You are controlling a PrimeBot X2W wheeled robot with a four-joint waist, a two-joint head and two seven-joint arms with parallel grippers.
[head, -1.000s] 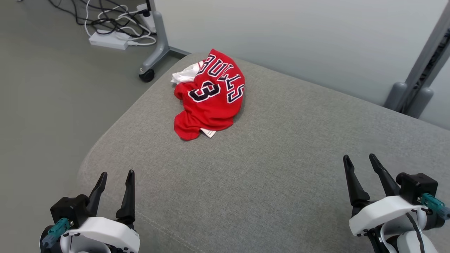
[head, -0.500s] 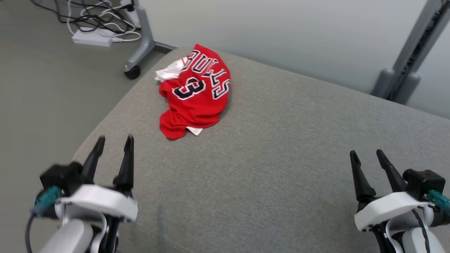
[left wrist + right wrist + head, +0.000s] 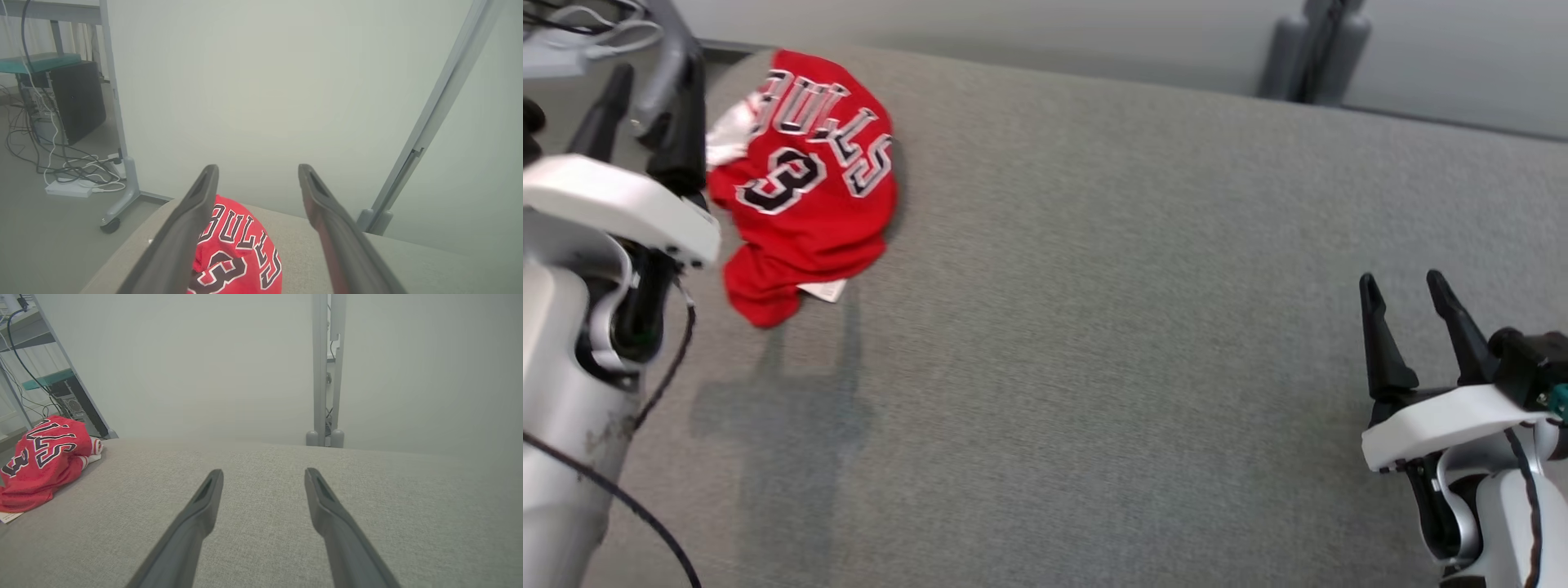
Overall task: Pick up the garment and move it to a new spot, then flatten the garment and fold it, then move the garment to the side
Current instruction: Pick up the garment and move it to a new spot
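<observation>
Garment (image 3: 800, 188) lies crumpled at the far left corner of the surface (image 3: 1094, 286). I have the left end effector (image 3: 658, 69) raised close to it, spread wide and empty, lined up for the pick. The right end effector (image 3: 1398, 279) hangs near right, equally wide, holding nothing.

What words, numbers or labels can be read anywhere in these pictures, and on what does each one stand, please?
"BULLS": arched black letters edged in white, on the crumpled red fabric jersey lying on the grey cushion.
"3": a large black numeral edged in white, just under that word on the same jersey.
The small white tag at the jersey's lower edge: any print on it is too small to read.
</observation>
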